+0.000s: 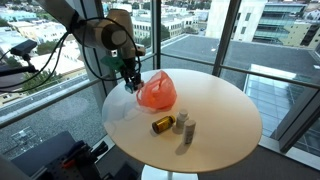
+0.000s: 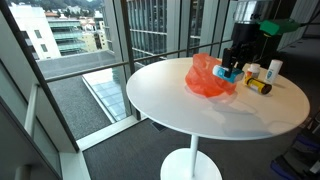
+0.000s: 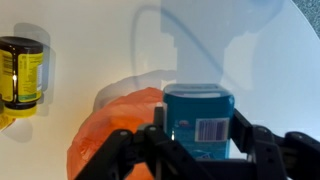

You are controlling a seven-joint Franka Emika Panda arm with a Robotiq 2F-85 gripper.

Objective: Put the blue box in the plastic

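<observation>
My gripper (image 3: 197, 135) is shut on the blue box (image 3: 196, 112), a small blue carton with a barcode, held between both fingers. It hangs just above the orange plastic bag (image 3: 115, 130), at the bag's edge. In both exterior views the gripper (image 1: 131, 80) (image 2: 231, 70) sits at the side of the crumpled orange bag (image 1: 158, 92) (image 2: 208, 78) on the round white table (image 1: 215, 110) (image 2: 190, 110). A bit of the blue box (image 2: 229, 73) shows at the fingers.
A yellow-labelled dark jar (image 1: 161, 125) (image 2: 259, 87) (image 3: 20, 75) lies on its side near the bag. Small white bottles (image 1: 183, 124) (image 2: 272, 70) stand beside it. Glass walls surround the table, and the table edge is close behind the gripper.
</observation>
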